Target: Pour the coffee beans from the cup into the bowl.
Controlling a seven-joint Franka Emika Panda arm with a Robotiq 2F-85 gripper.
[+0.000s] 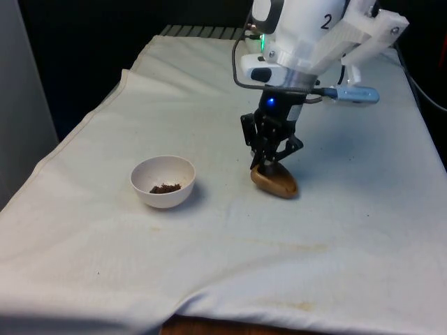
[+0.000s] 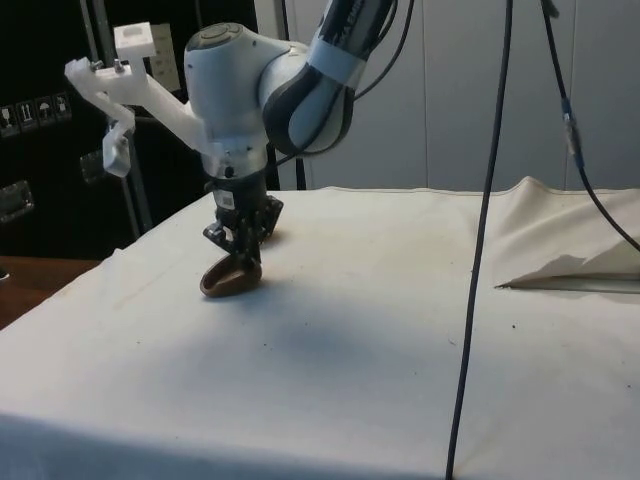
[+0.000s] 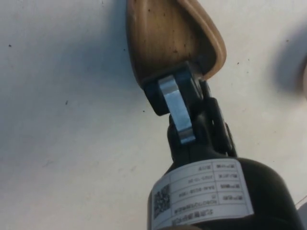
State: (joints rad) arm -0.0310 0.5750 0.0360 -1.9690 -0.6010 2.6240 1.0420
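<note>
Front and side views across cloth (image 1: pixel 209 265); wrist close above.

Bare white cloth (image 1: pixel 335 237) lies open between the white bowl (image 1: pixel 163 181) and the tilted wooden cup (image 1: pixel 274 182), which stand well apart with nothing between them.
</note>
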